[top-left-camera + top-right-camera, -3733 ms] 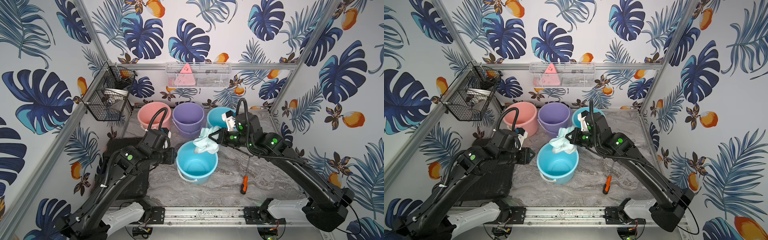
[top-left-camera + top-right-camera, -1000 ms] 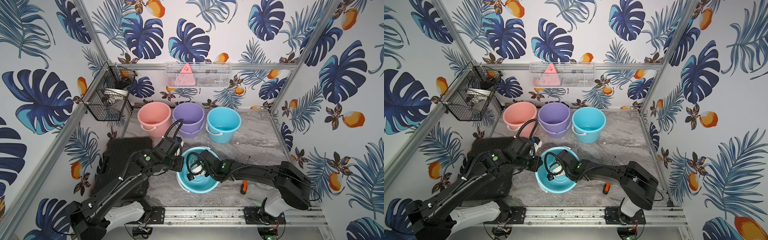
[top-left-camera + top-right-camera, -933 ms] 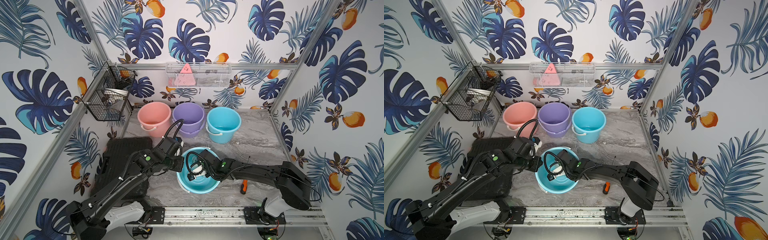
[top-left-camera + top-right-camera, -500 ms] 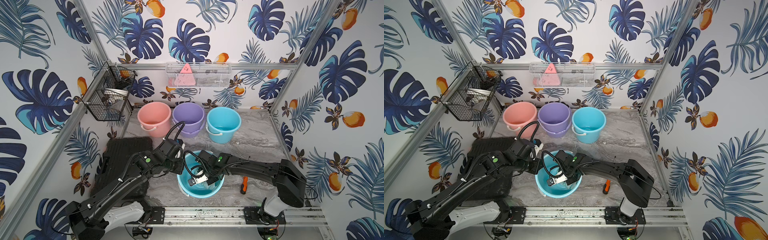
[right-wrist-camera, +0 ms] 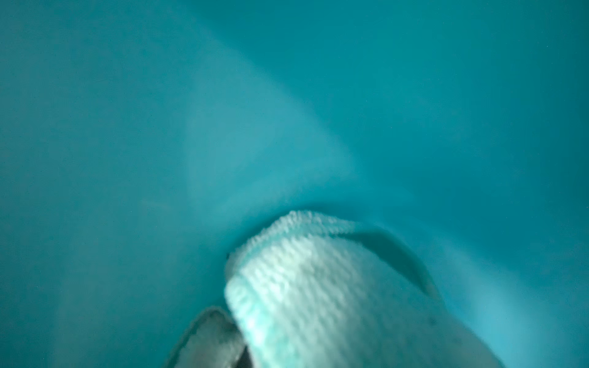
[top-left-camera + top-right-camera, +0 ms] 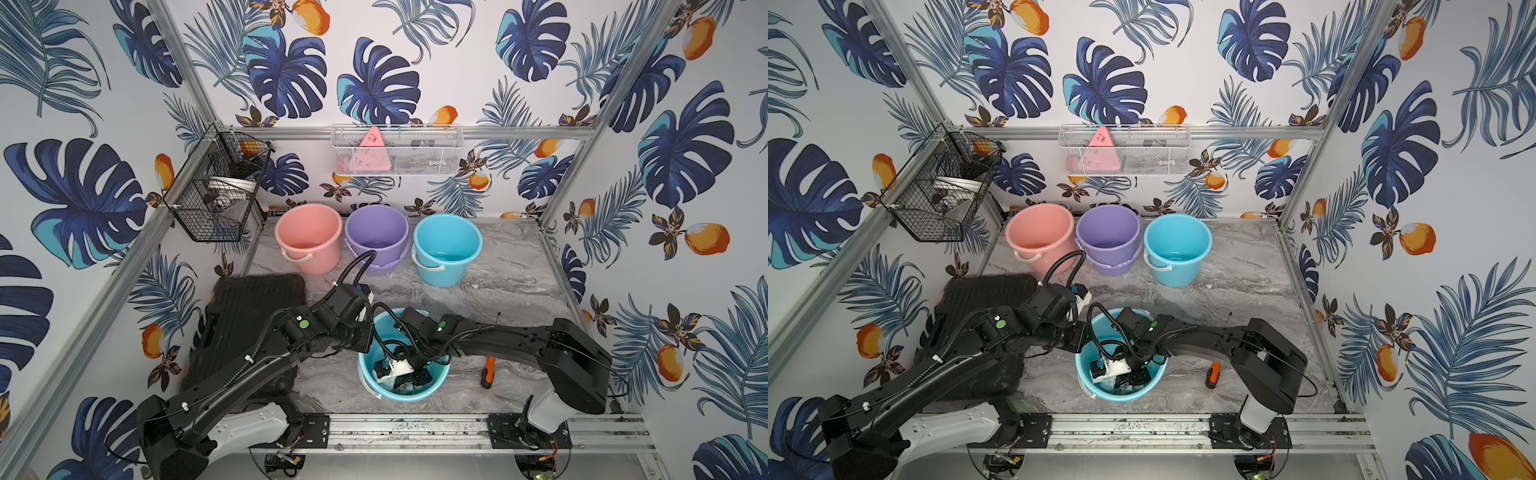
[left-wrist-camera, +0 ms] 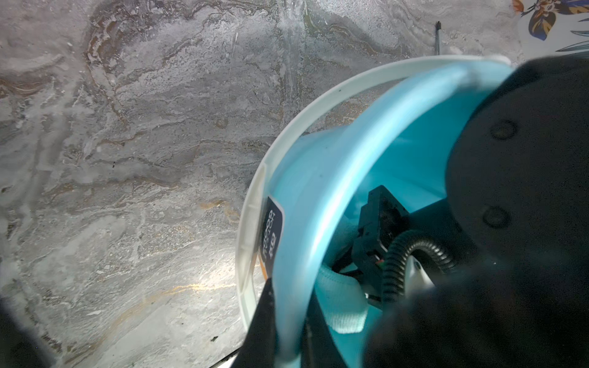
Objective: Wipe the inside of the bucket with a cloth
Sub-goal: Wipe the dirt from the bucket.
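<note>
Cloth (image 5: 318, 286) clamped in right end effector (image 6: 406, 383) (jaws together), touching bucket (image 6: 399, 395) interior

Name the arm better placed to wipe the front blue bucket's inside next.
Right. The right end effector is down inside the front bucket, shut on the cloth against the wall. The left end effector is shut on its rim, apparently steadying it.
</note>
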